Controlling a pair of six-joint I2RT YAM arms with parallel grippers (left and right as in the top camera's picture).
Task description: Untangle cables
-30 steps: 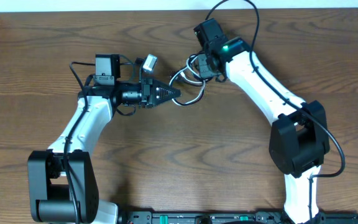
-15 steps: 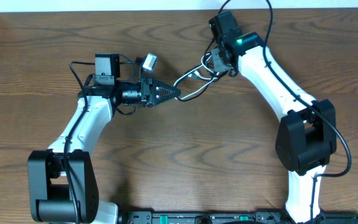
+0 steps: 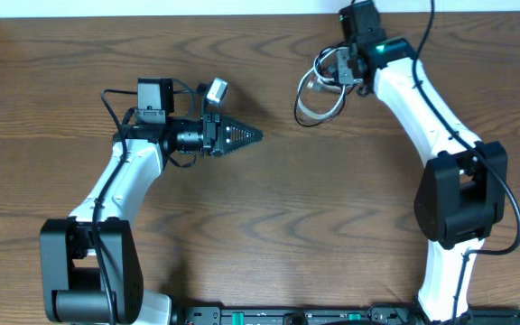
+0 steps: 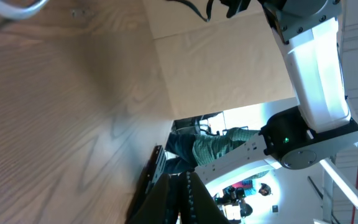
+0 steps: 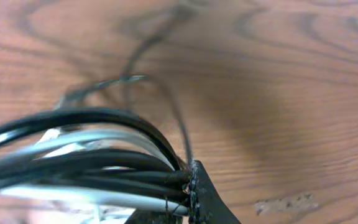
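While the right tool [image 3: 339,72] is clenched on the cables [image 3: 317,93], the bundle sits close to the far edge of the counter [image 3: 269,226], right of its middle. From above, the cables spill out of that tool in loose loops toward the counter's left and near edges, lying just beside the tool and meeting it only where they are pinched. The right wrist view shows the grip up close. Several black cables [image 5: 86,117] and a white cable [image 5: 73,142] run side by side into the dark finger at the bottom of the picture, packed tight against it. A thin black strand trails away over the wood beyond. Whether the loops rest on the counter or hang just over it I cannot tell.

The left tool [image 3: 253,136] sits near the counter's middle, its tip pointing toward the right edge. Its two fingers are pressed together into a point and grasp nothing. It is apart from the cables, which lie toward the far right corner from its tip, with a stretch of wood between.
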